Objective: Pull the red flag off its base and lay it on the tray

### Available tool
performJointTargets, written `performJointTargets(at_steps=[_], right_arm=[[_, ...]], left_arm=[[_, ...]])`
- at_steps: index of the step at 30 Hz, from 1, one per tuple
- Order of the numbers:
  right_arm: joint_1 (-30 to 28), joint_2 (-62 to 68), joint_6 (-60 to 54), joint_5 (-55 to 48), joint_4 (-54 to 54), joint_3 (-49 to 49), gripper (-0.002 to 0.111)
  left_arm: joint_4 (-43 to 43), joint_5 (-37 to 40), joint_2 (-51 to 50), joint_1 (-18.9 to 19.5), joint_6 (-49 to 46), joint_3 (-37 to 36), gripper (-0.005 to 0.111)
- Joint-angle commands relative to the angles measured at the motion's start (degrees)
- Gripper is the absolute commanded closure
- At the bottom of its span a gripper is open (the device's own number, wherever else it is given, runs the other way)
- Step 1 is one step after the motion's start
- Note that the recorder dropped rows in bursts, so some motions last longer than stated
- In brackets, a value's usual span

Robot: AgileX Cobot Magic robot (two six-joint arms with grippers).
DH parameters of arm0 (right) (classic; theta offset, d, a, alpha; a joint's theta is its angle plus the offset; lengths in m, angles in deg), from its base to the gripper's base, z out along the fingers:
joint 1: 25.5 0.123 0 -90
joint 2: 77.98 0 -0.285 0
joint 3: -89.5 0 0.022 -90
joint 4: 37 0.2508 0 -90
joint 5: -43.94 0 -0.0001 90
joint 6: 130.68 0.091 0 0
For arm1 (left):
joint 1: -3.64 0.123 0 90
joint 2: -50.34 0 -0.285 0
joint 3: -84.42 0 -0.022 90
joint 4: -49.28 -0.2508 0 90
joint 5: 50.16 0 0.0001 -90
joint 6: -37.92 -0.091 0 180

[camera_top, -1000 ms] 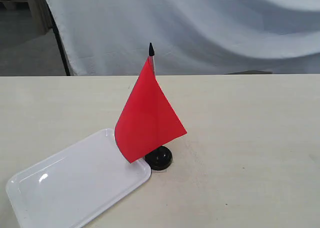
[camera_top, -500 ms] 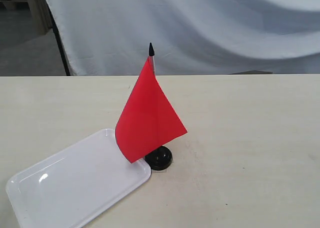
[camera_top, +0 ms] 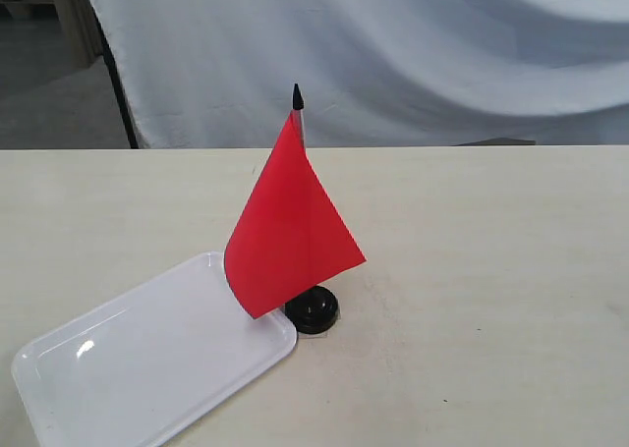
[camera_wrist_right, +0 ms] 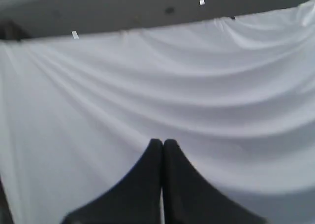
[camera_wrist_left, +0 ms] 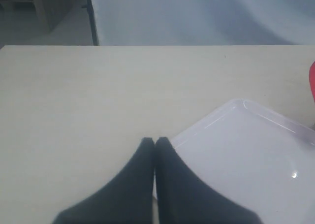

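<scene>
Only your right gripper has shifted over the last second: your red flag (camera_top: 293, 233) still stands upright in the base (camera_top: 314, 310), just right of the tray (camera_top: 147, 359). Your left gripper (camera_wrist_left: 155, 141) and right gripper (camera_wrist_right: 163, 143) are both clenched on nothing, well off the flag, so the pull hasn't begun
</scene>
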Motion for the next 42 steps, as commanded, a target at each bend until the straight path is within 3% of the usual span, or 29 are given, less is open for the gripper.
performJointTargets(at_steps=[1, 7, 14, 20, 22, 27, 34, 38, 42], right_arm=[[-0.32, -0.26, 16.67, 14.34, 0.23, 0.18, 0.109], [-0.32, -0.26, 30.04, 19.98, -1.00, 0.18, 0.109], [-0.32, -0.26, 30.67, 17.13, -2.93, 0.18, 0.109], [-0.32, 10.87, 29.82, 19.06, -19.93, -4.06, 0.109], [-0.32, 21.28, 25.54, 24.40, -24.58, -4.96, 0.109], [-0.32, 41.31, 15.91, 26.44, -22.68, -5.10, 0.109], [-0.32, 75.76, 2.80, 43.52, -25.85, -5.23, 0.109], [0.50, 93.02, -2.22, 43.52, -32.51, -8.20, 0.109], [5.34, 102.41, -0.84, 43.52, -39.24, -14.93, 0.109]], left_arm=[[0.01, -0.15, 0.06, -0.25, -0.08, -0.09, 0.107], [0.01, -0.15, 0.06, -0.25, -0.08, -0.09, 0.107], [0.01, -0.15, 0.06, -0.25, -0.08, -0.09, 0.107], [0.01, -0.15, 0.06, -0.25, -0.08, -0.09, 0.107], [0.01, -0.15, 0.06, -0.25, -0.08, -0.09, 0.107], [0.01, -0.15, 0.06, -0.25, -0.08, -0.09, 0.107], [0.01, -0.15, 0.06, -0.25, -0.08, -0.09, 0.107], [0.01, -0.15, 0.06, -0.25, -0.08, -0.09, 0.107], [0.01, -0.15, 0.06, -0.25, -0.08, -0.09, 0.107]])
